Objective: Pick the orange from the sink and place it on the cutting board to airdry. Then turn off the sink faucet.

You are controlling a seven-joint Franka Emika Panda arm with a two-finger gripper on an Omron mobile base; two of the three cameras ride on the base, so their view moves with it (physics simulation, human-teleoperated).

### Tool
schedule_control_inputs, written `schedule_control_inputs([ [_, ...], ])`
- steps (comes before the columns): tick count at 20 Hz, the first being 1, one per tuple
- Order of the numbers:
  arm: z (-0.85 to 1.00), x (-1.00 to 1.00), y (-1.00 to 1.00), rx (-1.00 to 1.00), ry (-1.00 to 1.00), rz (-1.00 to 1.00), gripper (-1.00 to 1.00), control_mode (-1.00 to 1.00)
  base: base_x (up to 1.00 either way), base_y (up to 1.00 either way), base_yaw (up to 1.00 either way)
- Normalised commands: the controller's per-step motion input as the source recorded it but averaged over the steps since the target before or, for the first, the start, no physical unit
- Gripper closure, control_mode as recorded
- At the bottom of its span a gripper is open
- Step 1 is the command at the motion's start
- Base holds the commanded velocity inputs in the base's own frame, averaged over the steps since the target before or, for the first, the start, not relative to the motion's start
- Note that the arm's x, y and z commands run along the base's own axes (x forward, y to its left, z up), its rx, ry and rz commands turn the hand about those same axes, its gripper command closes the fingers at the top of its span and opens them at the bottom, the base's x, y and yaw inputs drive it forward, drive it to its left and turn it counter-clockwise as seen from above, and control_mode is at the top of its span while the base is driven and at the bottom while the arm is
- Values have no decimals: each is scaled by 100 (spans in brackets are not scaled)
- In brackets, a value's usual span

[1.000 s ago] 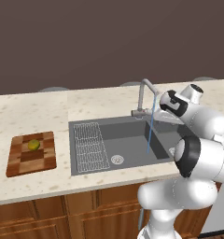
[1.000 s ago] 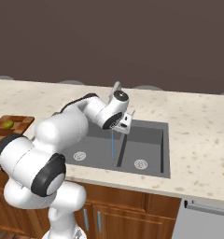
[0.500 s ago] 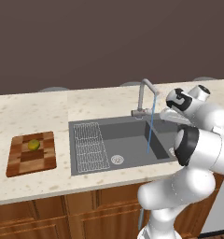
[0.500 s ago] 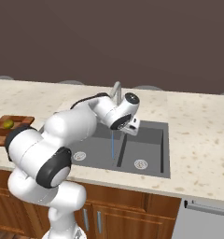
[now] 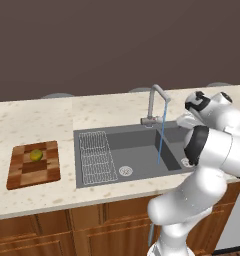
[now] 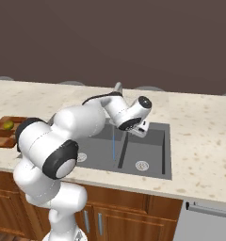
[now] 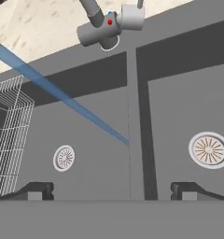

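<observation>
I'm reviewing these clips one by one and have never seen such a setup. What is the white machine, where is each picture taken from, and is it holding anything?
It is a white robot arm on a base, in a rendered kitchen. Two pictures come from cameras behind it, to its left and right; the third looks along its hand. On the counter, the orange sits on the checkered cutting board, left of the dark sink. A blue stream of water runs from the sink faucet into the basin. The gripper hangs over the sink, its two tips wide apart with nothing between them, so it holds nothing. In the hand view you see the faucet's base, two round drains and the wire drainer.
</observation>
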Motion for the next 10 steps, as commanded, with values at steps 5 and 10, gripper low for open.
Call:
schedule_control_inputs([
  [5,0,8,-21,9,-8,0,-100,-100,0,0,0],
  [10,0,9,-19,8,-9,0,-100,-100,0,0,0],
])
